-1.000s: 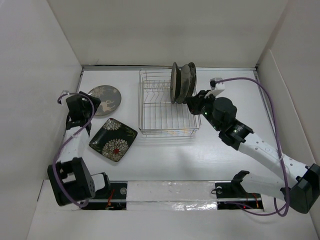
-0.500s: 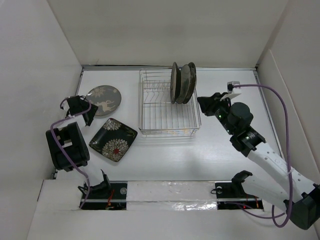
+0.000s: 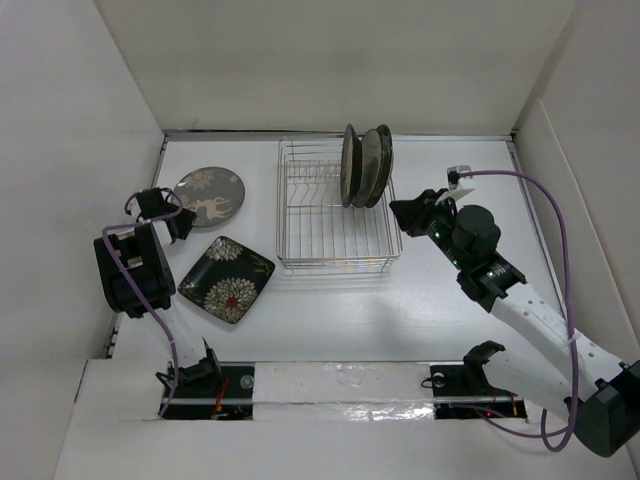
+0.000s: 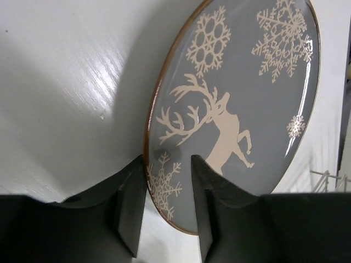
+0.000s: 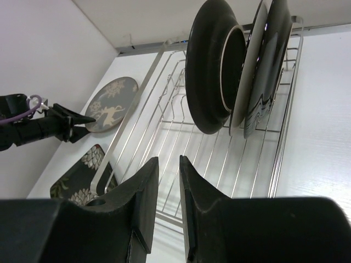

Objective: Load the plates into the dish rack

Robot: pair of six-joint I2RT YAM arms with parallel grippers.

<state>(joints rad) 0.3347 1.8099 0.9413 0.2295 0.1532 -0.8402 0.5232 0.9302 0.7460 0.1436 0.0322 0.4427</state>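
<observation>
A grey round plate (image 3: 210, 195) with a pale deer and snowflakes lies flat at the back left. My left gripper (image 3: 168, 213) reaches it from the left. In the left wrist view its fingers (image 4: 167, 164) straddle the plate's (image 4: 241, 93) near rim, closing on it. A black square flowered plate (image 3: 226, 279) lies in front of it. Three round dark-rimmed plates (image 3: 365, 165) stand on edge at the right end of the silver wire dish rack (image 3: 335, 268). My right gripper (image 3: 398, 207) hangs just right of the rack, its fingers (image 5: 169, 160) slightly open and empty.
The left arm's elbow (image 3: 130, 270) stands close to the left wall and beside the square plate. White walls close in the table on three sides. A purple cable (image 3: 545, 215) loops over the right arm. The rack's left slots (image 3: 310, 200) hold nothing.
My left gripper has closed in on the grey plate's rim while coming down toward the table. My right gripper has opened a little and drawn back to the right.
</observation>
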